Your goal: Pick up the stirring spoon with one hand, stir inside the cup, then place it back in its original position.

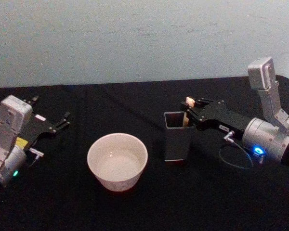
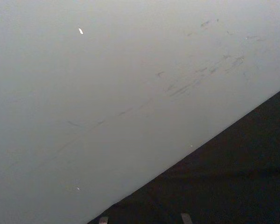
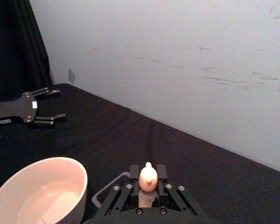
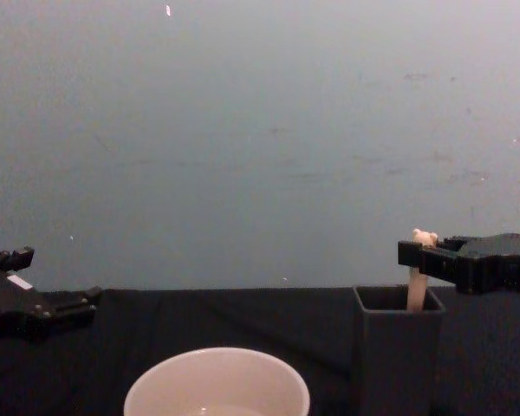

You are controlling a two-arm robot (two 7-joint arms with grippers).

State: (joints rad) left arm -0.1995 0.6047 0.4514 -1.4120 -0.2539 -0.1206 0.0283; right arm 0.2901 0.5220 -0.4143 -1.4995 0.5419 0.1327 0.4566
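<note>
The stirring spoon (image 1: pixel 188 102) stands upright in the dark grey square holder (image 1: pixel 177 144). Its peach handle and bear head (image 4: pixel 424 236) stick out above the holder's rim. My right gripper (image 1: pixel 190 107) reaches in from the right and is shut on the handle just below the bear head (image 3: pixel 148 176), above the holder (image 4: pixel 397 355). The cream-white cup (image 1: pixel 117 161) sits to the holder's left, a short gap away, with a little clear liquid inside. My left gripper (image 1: pixel 52 107) is held open above the table at the far left, well away from the cup.
A black cloth (image 1: pixel 207 202) covers the table, and a pale wall (image 1: pixel 144 38) rises directly behind it. A loop of thin cable (image 1: pixel 236 156) lies under the right wrist. A dark curtain (image 3: pixel 14 46) hangs beyond the table's left end.
</note>
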